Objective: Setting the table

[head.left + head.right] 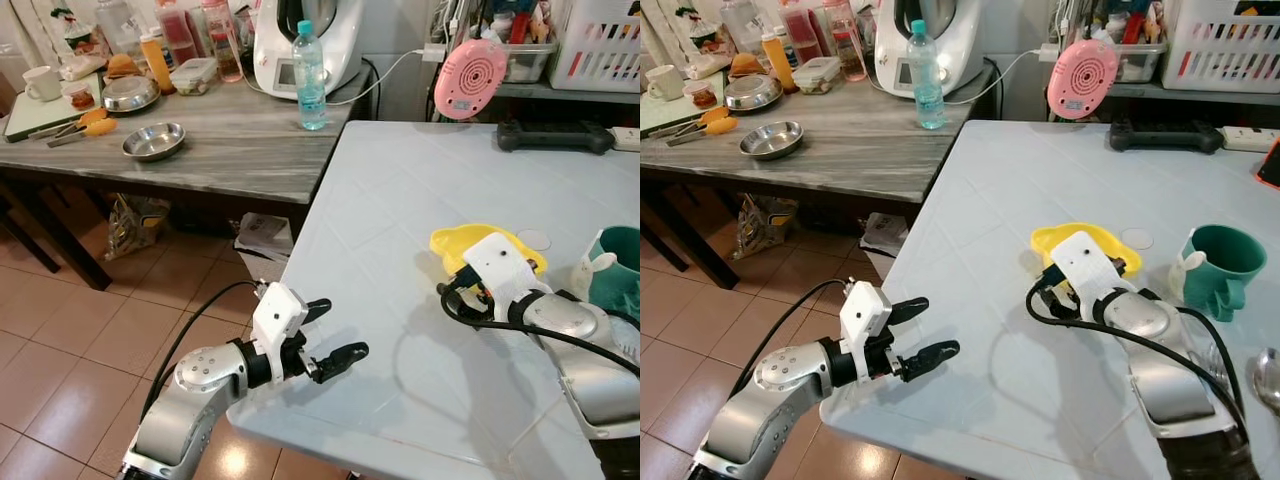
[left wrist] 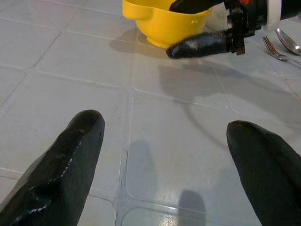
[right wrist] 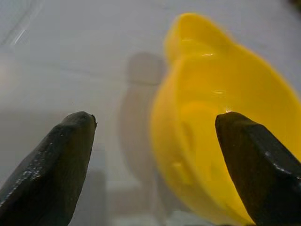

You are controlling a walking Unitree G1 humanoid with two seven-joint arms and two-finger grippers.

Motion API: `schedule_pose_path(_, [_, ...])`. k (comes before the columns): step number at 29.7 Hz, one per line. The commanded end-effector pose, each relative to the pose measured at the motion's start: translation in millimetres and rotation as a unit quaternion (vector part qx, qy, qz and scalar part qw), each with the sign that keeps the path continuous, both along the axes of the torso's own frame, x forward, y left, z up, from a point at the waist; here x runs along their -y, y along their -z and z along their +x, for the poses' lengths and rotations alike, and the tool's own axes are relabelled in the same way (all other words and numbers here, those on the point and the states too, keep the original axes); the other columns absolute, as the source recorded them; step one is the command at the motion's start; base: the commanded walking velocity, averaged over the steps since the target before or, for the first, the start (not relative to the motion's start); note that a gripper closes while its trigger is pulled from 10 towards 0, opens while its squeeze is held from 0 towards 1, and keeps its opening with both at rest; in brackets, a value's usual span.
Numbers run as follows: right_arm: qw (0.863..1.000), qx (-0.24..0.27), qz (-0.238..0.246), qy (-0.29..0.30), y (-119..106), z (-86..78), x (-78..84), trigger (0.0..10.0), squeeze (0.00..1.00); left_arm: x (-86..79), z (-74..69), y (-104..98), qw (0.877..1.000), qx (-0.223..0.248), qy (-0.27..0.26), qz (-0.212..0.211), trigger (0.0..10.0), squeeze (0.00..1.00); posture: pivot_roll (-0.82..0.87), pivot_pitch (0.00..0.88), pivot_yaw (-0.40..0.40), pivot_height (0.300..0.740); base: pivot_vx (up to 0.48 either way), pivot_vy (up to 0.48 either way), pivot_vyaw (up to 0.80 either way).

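A yellow bowl (image 1: 1060, 238) sits upright on the pale tiled table (image 1: 1020, 170), right of centre in the right eye view, its rim drawn out into a small lip at the end facing the left of the frame, so its long axis runs roughly left to right across the picture. The right gripper (image 3: 155, 155) is at the bowl's near side with its fingers spread wide: one black finger (image 3: 254, 165) lies over the bowl's inside, the other (image 3: 51, 165) is out over bare table beside the rim, so the wall stands between them without being pinched. The left gripper (image 1: 920, 330) hovers at the table's near left edge, lower left of the frame, its fingers also wide apart and holding nothing, pointing toward the bowl. A green mug (image 1: 1220, 265) stands to the right of the bowl, apart from it, and a spoon (image 2: 288, 41) and fork (image 2: 275, 48) lie on the table beyond the right arm.
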State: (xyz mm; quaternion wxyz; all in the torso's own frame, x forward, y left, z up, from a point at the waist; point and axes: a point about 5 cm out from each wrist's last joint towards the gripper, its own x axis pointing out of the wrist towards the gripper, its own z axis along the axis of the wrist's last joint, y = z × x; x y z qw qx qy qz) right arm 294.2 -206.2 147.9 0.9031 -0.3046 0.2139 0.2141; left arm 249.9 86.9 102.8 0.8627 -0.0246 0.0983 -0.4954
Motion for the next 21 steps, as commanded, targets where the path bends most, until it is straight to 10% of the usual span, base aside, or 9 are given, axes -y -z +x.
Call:
schedule_pose_path(1, [0.999,-0.011,-0.006,-0.034,-0.4,1.7,-5.8,10.0,0.0,-1.5,0.5,1.4,1.0,-0.002,0.004,0.011,10.0,0.0,-0.17,0.024,0.091,0.74,0.0,0.0,0.0])
schedule_pose_path(4, [0.997,-0.028,-0.022,-0.063,1.0,2.4,-6.6,10.0,0.0,-2.8,0.2,3.8,1.0,-0.008,0.001,0.012,10.0,0.0,-0.17,0.021,0.09,0.74,0.0,0.0,0.0])
schedule_pose_path(6, [0.997,-0.032,-0.026,-0.067,2.1,2.8,-5.7,0.0,0.0,-3.6,0.0,4.8,1.0,-0.009,0.0,0.014,10.0,0.0,-0.16,0.022,0.09,0.74,0.0,0.0,0.0])
schedule_pose_path(21, [0.996,-0.037,-0.034,-0.074,8.8,3.7,3.2,0.0,0.0,-7.8,-4.1,7.4,1.0,-0.012,0.001,0.023,10.0,0.0,-0.16,0.021,0.096,0.74,0.0,0.0,0.0])
